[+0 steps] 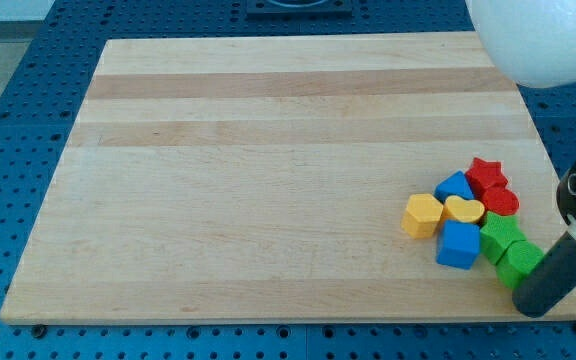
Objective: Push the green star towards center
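Observation:
Several blocks are bunched at the board's lower right. A green block that looks like the star [499, 235] lies beside a second green block [518, 264], whose shape I cannot make out. The rod comes in from the view's right. My tip [530, 303] is at the cluster's lower right, against or just below the second green block. To the greens' left are a blue cube [458, 246], a yellow heart [464, 210] and a yellow hexagon [423, 215]. Above them are a blue block [455, 186], a red block [501, 201] and a red star [486, 172].
The wooden board [268, 180] lies on a blue perforated table [18, 120]. A white rounded object [543, 40] hangs over the top right corner. The cluster sits close to the board's right and bottom edges.

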